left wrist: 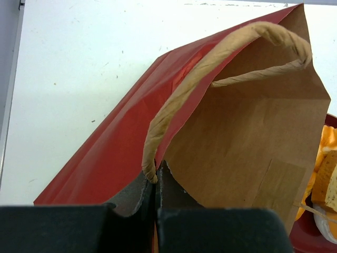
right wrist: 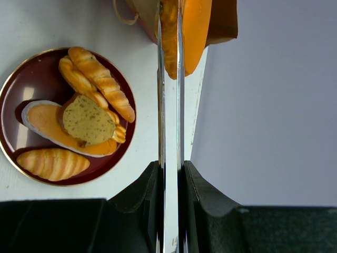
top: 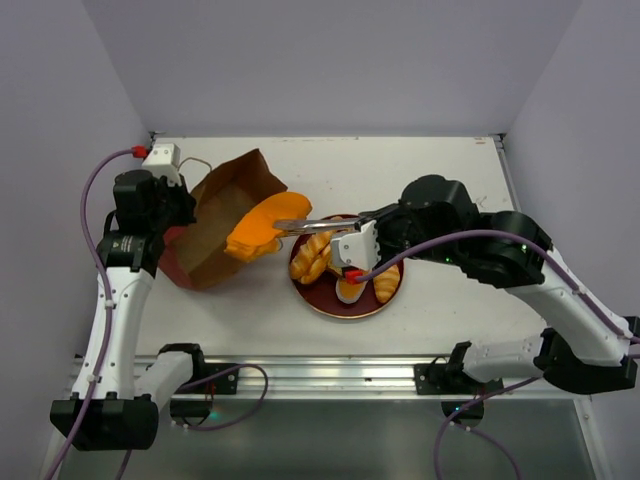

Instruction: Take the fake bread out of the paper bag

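Note:
The paper bag (top: 215, 215) lies tilted at the left, dark red outside and brown inside, its mouth toward the plate. My left gripper (top: 165, 215) is shut on the bag's edge by the cord handle (left wrist: 210, 63); the left wrist view (left wrist: 156, 179) shows this close up. My right gripper (top: 358, 234) is shut on metal tongs (top: 310, 224). The tongs pinch a flat orange slab of fake bread (top: 257, 228) at the bag's mouth, and it also shows in the right wrist view (right wrist: 195, 26). A twisted stick (right wrist: 100, 81), a round tan slice (right wrist: 87, 121) and a ridged loaf (right wrist: 52, 162) lie on the plate.
The round dark-red plate (top: 330, 308) sits at the table's middle, just right of the bag and under my right wrist. White walls close the back and both sides. A metal rail runs along the near edge.

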Controlling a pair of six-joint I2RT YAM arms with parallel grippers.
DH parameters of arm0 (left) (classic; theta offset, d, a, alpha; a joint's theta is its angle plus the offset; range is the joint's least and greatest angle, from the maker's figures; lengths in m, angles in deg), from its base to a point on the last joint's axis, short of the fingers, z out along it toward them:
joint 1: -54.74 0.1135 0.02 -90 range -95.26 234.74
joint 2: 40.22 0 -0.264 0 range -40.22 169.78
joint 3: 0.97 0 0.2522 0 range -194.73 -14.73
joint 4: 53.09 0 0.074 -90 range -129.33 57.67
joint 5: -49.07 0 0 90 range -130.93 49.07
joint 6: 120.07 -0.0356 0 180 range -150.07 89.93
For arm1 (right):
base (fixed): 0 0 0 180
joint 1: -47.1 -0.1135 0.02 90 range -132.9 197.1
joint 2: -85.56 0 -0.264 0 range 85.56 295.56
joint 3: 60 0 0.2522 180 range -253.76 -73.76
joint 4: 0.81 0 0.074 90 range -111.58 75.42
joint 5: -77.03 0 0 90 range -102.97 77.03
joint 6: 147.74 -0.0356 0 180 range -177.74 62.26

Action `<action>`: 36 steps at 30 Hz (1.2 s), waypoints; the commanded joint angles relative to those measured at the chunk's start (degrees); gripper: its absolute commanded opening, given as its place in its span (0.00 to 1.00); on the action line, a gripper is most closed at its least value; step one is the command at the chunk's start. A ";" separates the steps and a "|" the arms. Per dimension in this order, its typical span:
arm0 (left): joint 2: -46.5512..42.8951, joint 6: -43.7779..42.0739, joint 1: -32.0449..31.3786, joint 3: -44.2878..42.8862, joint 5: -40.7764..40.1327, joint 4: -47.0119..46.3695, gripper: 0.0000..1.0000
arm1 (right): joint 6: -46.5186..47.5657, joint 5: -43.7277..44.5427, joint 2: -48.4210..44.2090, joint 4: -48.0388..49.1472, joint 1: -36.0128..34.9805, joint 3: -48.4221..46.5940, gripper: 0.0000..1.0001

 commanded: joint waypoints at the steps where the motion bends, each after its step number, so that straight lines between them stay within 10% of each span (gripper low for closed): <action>1: -0.02 0.84 0.77 -3.24 -1.23 1.26 0.00 | -1.47 -0.25 -2.99 3.10 1.42 1.28 0.00; 36: -0.37 0.93 1.12 -2.10 -0.09 0.82 0.00 | 0.37 13.73 -21.80 9.78 12.23 40.48 0.00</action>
